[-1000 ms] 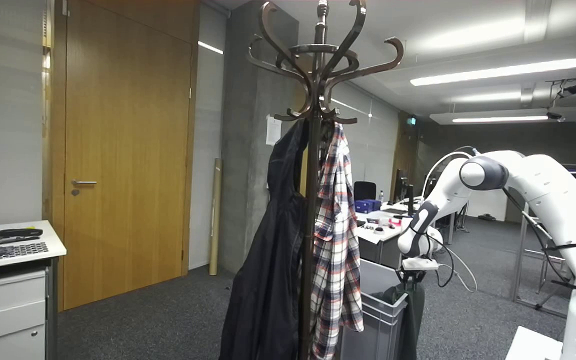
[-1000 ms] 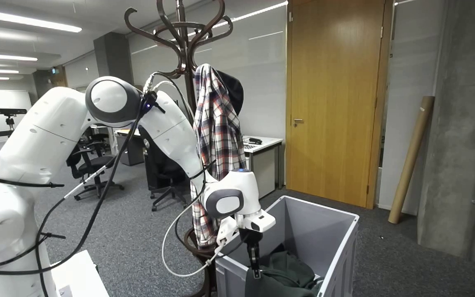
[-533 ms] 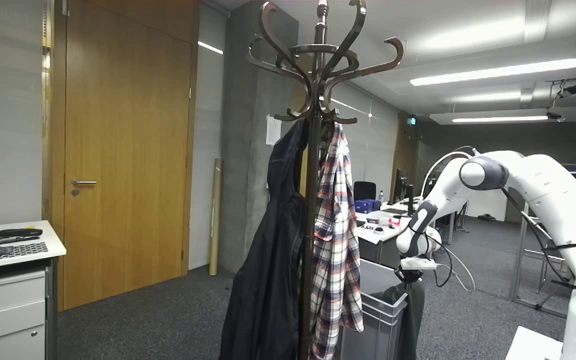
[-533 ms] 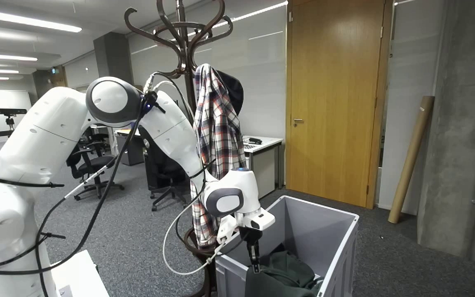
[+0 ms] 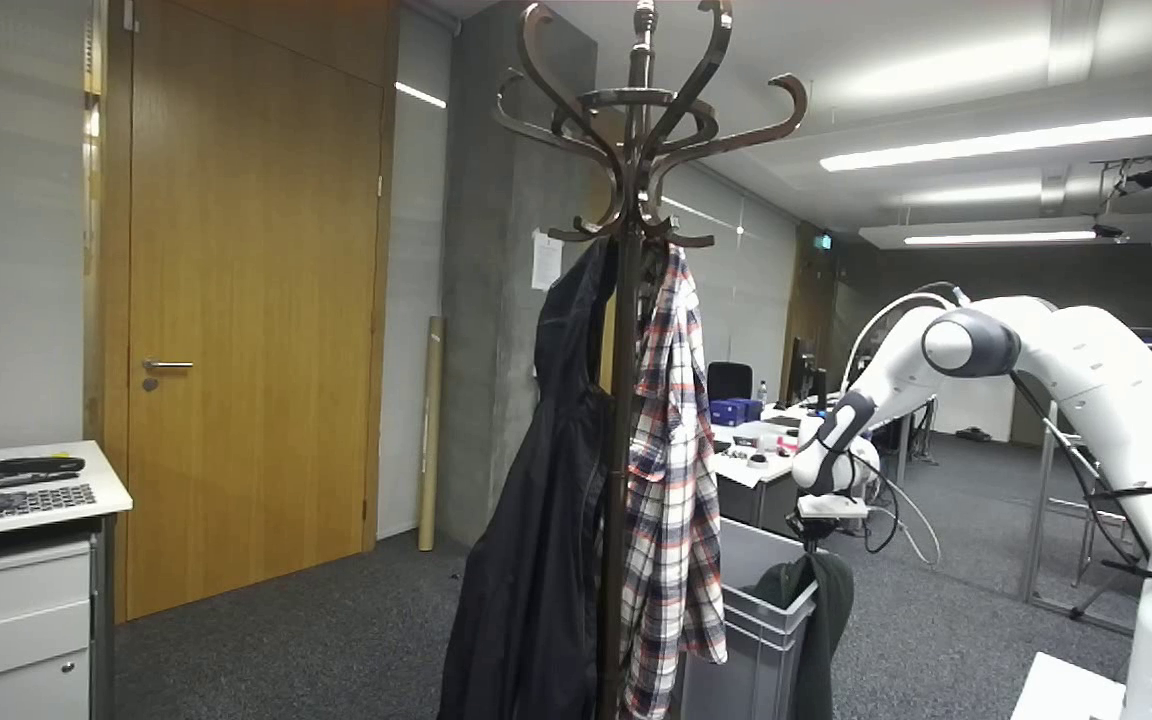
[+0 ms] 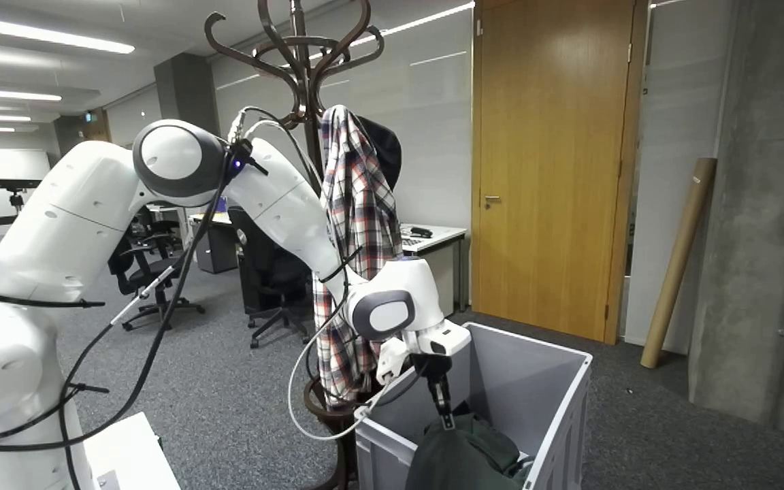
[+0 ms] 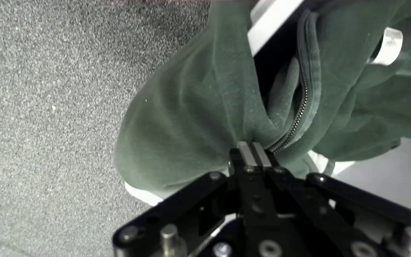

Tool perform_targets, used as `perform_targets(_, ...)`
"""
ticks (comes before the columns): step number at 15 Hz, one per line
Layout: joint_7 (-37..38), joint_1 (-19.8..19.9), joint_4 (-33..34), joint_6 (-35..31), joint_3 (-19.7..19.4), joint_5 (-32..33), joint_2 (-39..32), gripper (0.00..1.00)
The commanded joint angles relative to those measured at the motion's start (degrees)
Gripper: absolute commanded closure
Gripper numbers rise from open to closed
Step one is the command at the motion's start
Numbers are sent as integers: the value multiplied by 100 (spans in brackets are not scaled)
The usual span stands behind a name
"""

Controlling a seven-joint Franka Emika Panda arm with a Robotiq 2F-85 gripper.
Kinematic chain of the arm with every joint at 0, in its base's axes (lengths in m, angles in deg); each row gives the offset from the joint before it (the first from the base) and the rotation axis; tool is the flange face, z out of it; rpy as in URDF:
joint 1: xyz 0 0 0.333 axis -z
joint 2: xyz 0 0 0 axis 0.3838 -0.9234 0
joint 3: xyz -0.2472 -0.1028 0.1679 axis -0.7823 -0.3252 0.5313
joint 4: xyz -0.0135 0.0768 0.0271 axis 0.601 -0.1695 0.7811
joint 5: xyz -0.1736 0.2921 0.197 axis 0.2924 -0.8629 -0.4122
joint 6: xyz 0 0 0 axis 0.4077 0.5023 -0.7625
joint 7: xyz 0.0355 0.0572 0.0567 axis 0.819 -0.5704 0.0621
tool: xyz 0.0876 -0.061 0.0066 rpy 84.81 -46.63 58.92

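1. The hand (image 7: 253,153) is seen clamped on a bunched fold of a dark green garment (image 7: 184,125), its fingertips drawn almost together just beside the zip (image 7: 302,109).
2. The garment is draped over the rim of the grey crate (image 6: 528,381); part is folded inside and part hangs down outside.
3. A firm pinch is judged essential, since only a small fold is held and cloth weighs on both sides of the rim.
4. Any pull is best made slowly and upward, so that the cloth is peeled off the rim rather than dragged across it.
5. Whether the zip's edge is caught in the pinch cannot be told; plain cloth would probably be gripped more securely than metal teeth.
6. Sideways swings are best avoided, as a checked shirt (image 5: 676,450) is hung on the coat stand (image 5: 624,400) near the crate.
7. A looped white label (image 7: 391,46) is shown on the garment, but no writing can be read on it.
8. A paper sheet (image 5: 547,262) is fixed to the concrete pillar (image 5: 491,250); its print is too small to be read. No brand can be made out.
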Motion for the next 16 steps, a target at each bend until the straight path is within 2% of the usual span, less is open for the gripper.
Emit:
perform_targets(1,154,-177,353,75,-318,281,414,100)
perform_targets(9,642,-466,1667,267,-380,563,466,100)
perform_targets(16,1069,-645,2763,570,-287,753,454,100)
